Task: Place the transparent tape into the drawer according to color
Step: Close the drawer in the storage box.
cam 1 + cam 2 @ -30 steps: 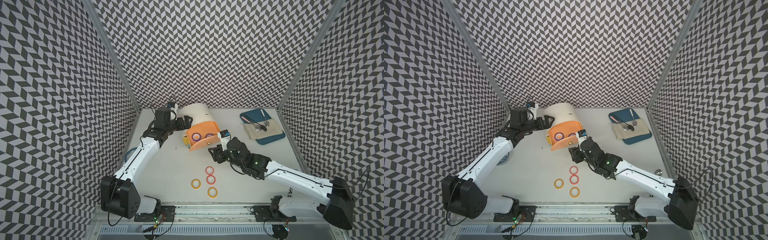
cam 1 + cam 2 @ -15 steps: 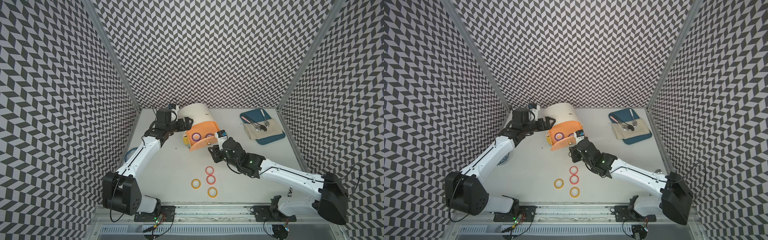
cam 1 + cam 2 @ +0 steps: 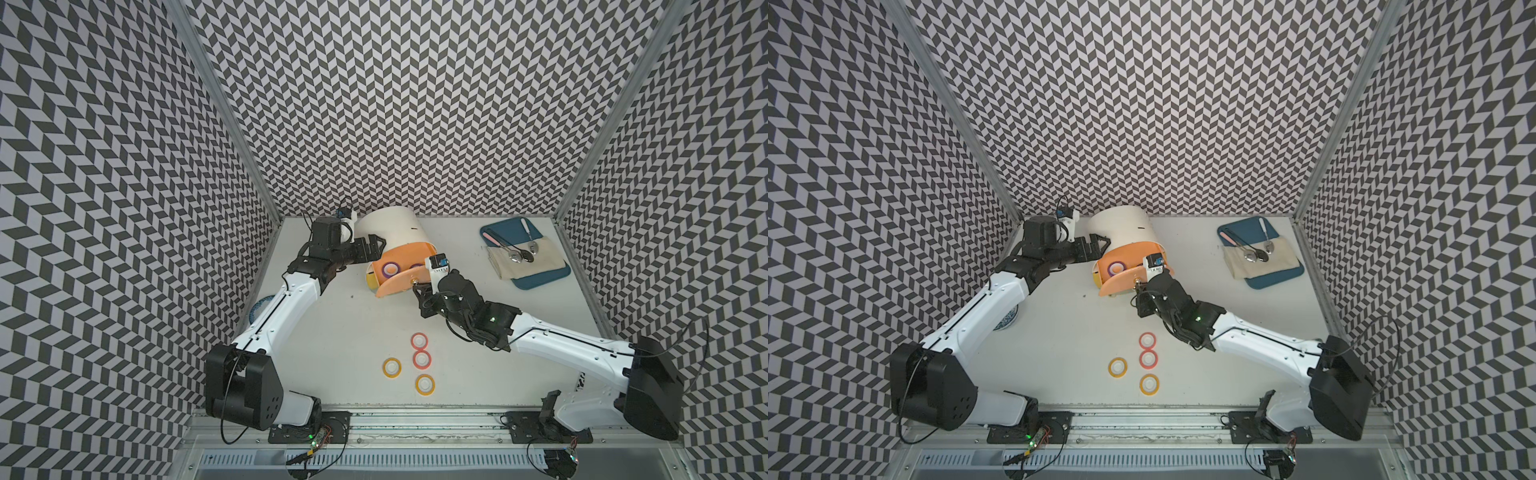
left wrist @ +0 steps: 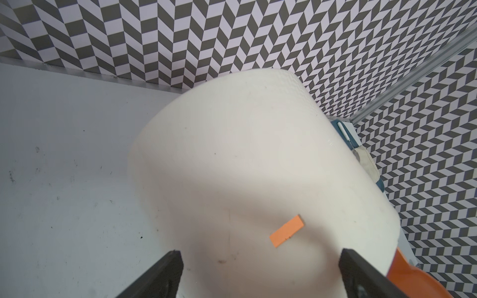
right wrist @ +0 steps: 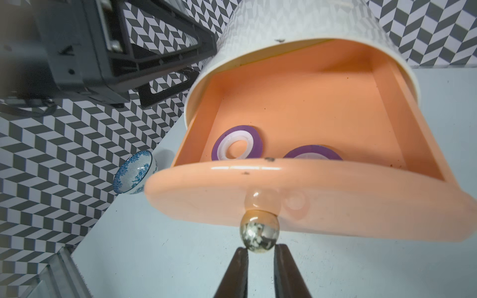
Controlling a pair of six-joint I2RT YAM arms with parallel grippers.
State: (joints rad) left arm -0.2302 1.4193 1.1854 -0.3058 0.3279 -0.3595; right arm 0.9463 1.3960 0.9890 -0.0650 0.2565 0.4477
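The cream cabinet (image 3: 395, 226) stands at the back with its peach drawer (image 3: 397, 284) pulled out. Two purple tape rolls (image 5: 236, 143) (image 5: 312, 153) lie flat inside it. My right gripper (image 5: 260, 251) is at the drawer front, its fingertips pinching the near end of the metal knob (image 5: 259, 236). My left gripper (image 4: 259, 254) is open, its fingers pointing at the cabinet's left side. Two red-pink rolls (image 3: 419, 340) (image 3: 421, 359) and two yellow-orange rolls (image 3: 392, 367) (image 3: 424, 384) lie on the table near the front.
A blue tray (image 3: 536, 279) with a cloth and spoons sits at the back right. A blue-patterned bowl (image 5: 135, 172) stands by the left wall, partly hidden under my left arm in both top views. A yellow drawer edge (image 3: 371, 282) shows below the peach one.
My right gripper has moved in toward the peach drawer's front and its jaws have closed onto the knob. The left arm and the loose rolls have stayed put.
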